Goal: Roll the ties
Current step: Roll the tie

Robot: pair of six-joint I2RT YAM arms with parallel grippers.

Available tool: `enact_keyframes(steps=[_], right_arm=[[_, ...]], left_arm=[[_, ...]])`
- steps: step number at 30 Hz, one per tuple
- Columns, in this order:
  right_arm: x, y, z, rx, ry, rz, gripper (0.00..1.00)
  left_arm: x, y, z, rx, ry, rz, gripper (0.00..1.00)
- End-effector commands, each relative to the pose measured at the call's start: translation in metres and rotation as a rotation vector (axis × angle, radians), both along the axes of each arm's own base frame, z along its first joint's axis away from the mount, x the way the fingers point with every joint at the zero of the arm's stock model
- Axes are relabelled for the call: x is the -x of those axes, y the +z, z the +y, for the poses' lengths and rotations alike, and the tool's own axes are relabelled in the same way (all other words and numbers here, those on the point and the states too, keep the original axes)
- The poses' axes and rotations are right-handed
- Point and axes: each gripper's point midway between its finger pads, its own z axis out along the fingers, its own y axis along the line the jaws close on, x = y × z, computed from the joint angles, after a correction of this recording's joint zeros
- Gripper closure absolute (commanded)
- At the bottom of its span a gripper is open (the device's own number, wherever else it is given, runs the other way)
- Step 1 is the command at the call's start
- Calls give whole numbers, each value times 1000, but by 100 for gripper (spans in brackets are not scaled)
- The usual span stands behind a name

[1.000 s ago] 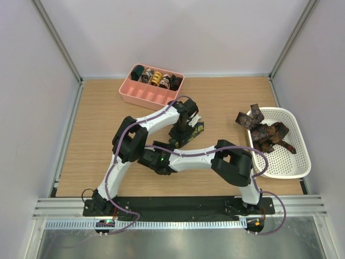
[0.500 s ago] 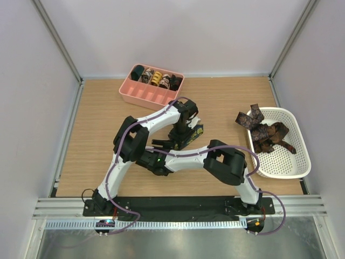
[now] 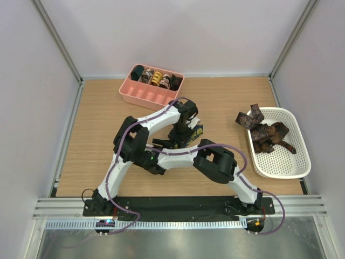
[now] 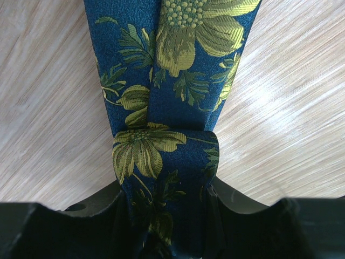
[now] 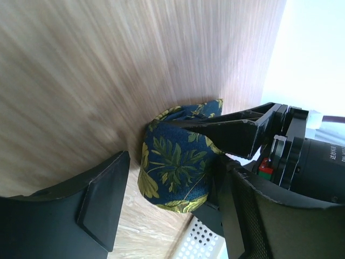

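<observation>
Navy tie (image 4: 161, 156) with yellow-green flower print, mid-bench and part rolled: a short coil at one end, the unrolled length lying flat on the bench (image 4: 48, 108) and running straight away from the coil. From the right wrist (image 5: 175, 167), a fat, slightly squashed roll, resting on the wood or just above it; cannot tell which.

Probably light, soft and limp, with a smooth woven face. Likely slippery, and springy enough to unwind once let go. No stiffness to push against, so no rolling by shoving the free end. Not fragile, but prone to creasing, and to telescoping sideways if squeezed off-centre.

Best taken across the coil itself, square on the middle of its width, firmly enough to trap the outer lap. Free length to be kept in line with the coil while winding.

Coil pinched between the fingers of the left hand (image 4: 164, 229), closed part-way onto the thickness of the fabric. Opposite, the right hand (image 5: 172, 183): jaws wide, one finger to each side of the coil, neither seen touching.

Farther out, at the far edge of the bench, a pink tray (image 3: 126, 93) with rolled ties (image 3: 156, 79) in its back row. At the right, a white basket (image 3: 294, 170) with loose ties (image 3: 264, 134) heaped inside, one draped over the rim.
</observation>
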Motion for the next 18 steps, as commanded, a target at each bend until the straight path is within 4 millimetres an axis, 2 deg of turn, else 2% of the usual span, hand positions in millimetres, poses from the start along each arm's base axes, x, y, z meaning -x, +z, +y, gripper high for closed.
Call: enact_keyframes(steps=[1, 6, 10, 14, 18], right_arm=[[-7, -12, -22, 52, -100, -5, 33], [-13, -17, -32, 60, -149, -20, 41], [-19, -14, -39, 61, -179, -27, 53], [-19, -12, -38, 30, -191, -27, 69], [-16, -11, -35, 6, -193, -14, 74]], left_arm=[[41, -45, 31, -162, 6, 175, 69], [44, -49, 36, -176, 10, 180, 69], [45, -50, 38, -183, 8, 180, 68], [43, -49, 37, -177, 6, 173, 66], [38, -42, 33, -159, 8, 148, 60]])
